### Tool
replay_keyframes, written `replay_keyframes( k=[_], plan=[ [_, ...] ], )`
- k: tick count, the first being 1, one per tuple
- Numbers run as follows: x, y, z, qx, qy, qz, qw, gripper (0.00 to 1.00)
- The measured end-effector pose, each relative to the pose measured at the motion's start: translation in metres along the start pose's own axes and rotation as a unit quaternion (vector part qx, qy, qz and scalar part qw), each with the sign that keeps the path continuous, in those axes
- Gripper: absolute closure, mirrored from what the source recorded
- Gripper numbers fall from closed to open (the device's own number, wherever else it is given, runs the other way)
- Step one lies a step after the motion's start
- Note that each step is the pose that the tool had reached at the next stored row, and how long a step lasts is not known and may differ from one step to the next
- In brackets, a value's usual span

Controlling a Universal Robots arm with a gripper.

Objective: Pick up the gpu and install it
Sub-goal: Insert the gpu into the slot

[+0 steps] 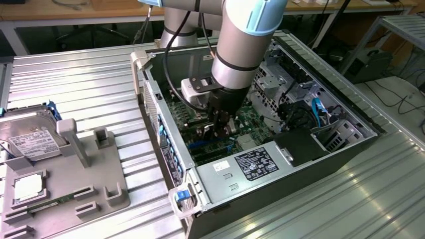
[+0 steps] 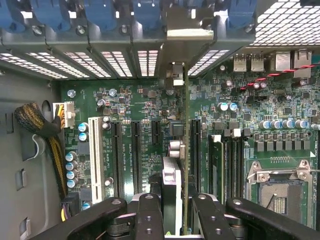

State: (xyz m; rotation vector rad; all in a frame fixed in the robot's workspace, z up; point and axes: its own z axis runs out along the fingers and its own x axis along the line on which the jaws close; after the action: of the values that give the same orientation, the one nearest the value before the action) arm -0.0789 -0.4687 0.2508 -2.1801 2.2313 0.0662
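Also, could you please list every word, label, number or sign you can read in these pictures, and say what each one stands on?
No text can be read in these pictures.
White label on the hard drive: print too small to read.
Black label on the power supply in the computer case: white print, blurred.
White silkscreen on the motherboard: too small to read.

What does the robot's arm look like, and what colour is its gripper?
The arm is a fat silver-grey tube with light blue caps at its joints and a black band round it. Black cables loop beside it. A pale grey box sits at the wrist. The gripper is black, with round bolts on its links.
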Motion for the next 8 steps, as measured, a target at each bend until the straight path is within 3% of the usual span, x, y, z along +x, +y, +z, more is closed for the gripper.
replay_keyframes(
  k=[8],
  plan=[
    [-0.0032, 0.0017, 0.0006, -0.0008, 0.0000, 0.000, 1.0000, 0.72]
  ],
)
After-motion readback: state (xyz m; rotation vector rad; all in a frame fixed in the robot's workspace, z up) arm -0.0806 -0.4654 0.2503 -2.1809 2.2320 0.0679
